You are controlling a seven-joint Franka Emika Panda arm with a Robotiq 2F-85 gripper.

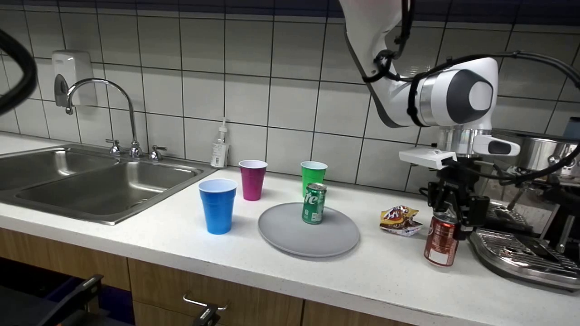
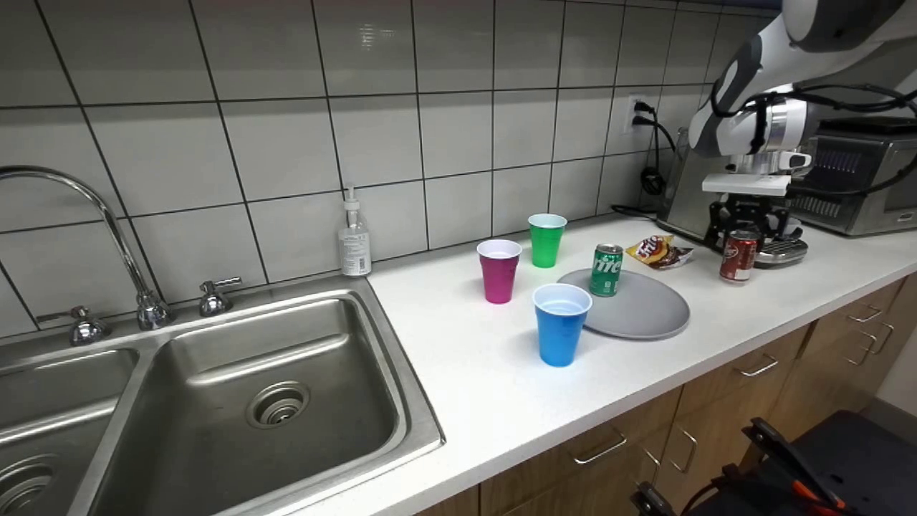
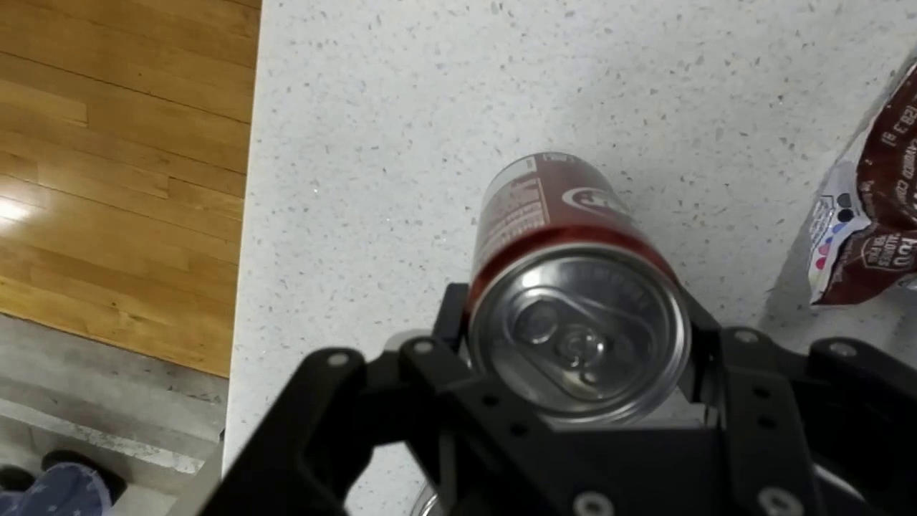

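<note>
Red can (image 1: 440, 244): standing upright or nearly so between the front and back edges of the countertop (image 1: 174, 224), just beside the coffee machine (image 1: 530, 256); its base appearing to be resting on the surface, a slight gap not being ruled out.
Gripper (image 3: 577, 326): standing part-way open — fingers (image 3: 451, 319) pressing both sides of the red can near its lid, holding it from above.
Snack bag (image 1: 400, 220): lying crumpled near the red can, toward the back edge, not touching it.
Grey plate (image 1: 290, 242): lying between the same two edges, carrying an upright green can (image 1: 313, 203) toward its back rim.
Blue cup (image 1: 219, 210): standing nearest the front edge of the three cups.
Magenta cup (image 1: 253, 181), green cup (image 1: 312, 174): standing closer to the back edge.
Sink (image 1: 99, 192): lying at the end of the countertop away from the coffee machine, a pump bottle (image 1: 219, 151) standing by its back corner.
Grip: by the look of it, done and holding.
Release: left to do; whether the red can is being taken up or set down — not tellable from these views.
</note>
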